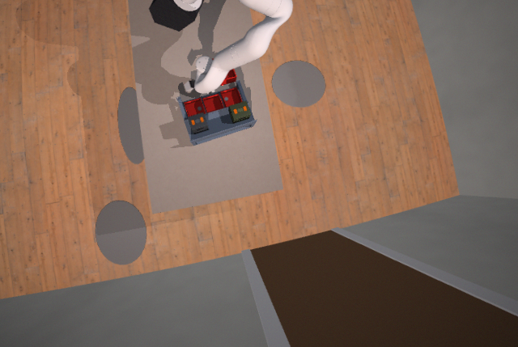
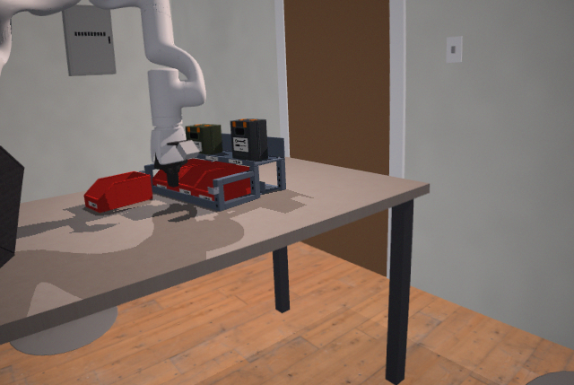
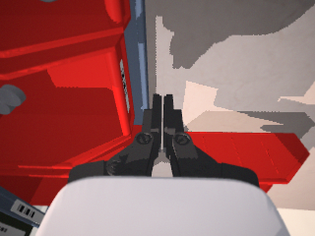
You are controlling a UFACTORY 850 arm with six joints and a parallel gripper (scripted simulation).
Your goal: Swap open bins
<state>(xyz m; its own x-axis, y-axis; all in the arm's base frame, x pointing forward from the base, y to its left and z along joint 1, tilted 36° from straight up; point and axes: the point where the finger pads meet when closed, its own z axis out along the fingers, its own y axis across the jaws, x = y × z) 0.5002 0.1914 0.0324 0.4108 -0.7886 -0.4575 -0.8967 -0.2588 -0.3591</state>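
Observation:
A blue-grey shelf (image 1: 221, 129) (image 2: 220, 195) stands on the table and holds three red open bins in its lower row (image 1: 213, 103) (image 2: 204, 177). In the overhead view the two outer bins show a grey part, and the middle one holds one too. Another red bin (image 1: 229, 78) (image 2: 117, 190) (image 3: 236, 152) stands on the table in front of the shelf; its inside is hidden. My gripper (image 1: 190, 84) (image 2: 172, 179) (image 3: 162, 106) is shut and holds nothing. It is low at the shelf's front lip (image 3: 141, 59), beside an end bin (image 3: 64, 118) with a grey part in it.
A dark grey box (image 1: 198, 124) (image 2: 248, 138) and a green box (image 1: 239, 112) (image 2: 204, 137) stand on the shelf's upper board. The arm's black base (image 1: 169, 6) is at the table's far end. The table edge (image 2: 324, 227) lies beyond the shelf.

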